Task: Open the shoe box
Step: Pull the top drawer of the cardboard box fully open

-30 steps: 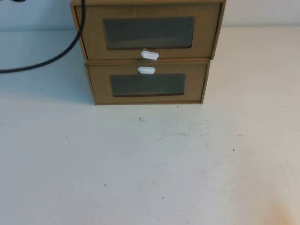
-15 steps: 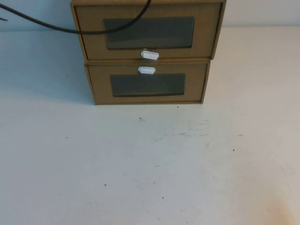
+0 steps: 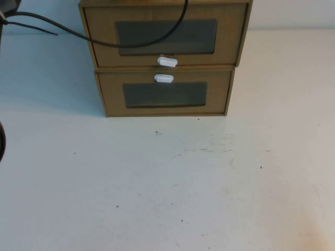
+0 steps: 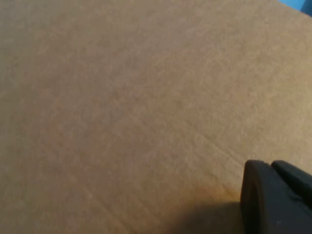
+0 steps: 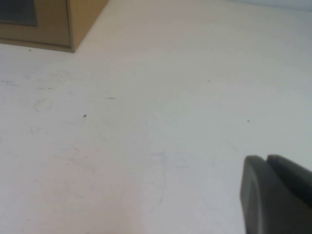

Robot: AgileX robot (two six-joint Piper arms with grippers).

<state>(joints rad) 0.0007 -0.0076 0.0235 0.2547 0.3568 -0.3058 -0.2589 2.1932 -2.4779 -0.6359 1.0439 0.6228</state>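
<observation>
A white table (image 3: 167, 183), scuffed and speckled, runs back to a pale blue wall (image 3: 42, 15). At the far middle of the table two brown cardboard shoe boxes stand stacked, fronts facing the robot. The upper box (image 3: 230, 36) sits squarely on the lower box (image 3: 217, 94).

Only the high view shows the stack whole. Each front has a dark window and a small white handle. The upper handle (image 3: 167, 61) is at the bottom edge of its front and the lower handle (image 3: 164, 78) at the top edge of its front, so the two are just apart. Both fronts sit flush and closed. The windows are too dark to tell what is inside. A black cable (image 3: 131, 44) loops across the upper box's front. Neither gripper shows in this view.

The left wrist view is filled with plain brown cardboard. The left gripper (image 4: 270, 165) is close over it with its fingers together, holding nothing. Which face of which box this is cannot be told.

The right wrist view shows bare table, with one bottom corner of the lower box at its edge. The right gripper (image 5: 268, 163) hangs over the table well apart from that corner, its fingers pressed together and empty.
</observation>
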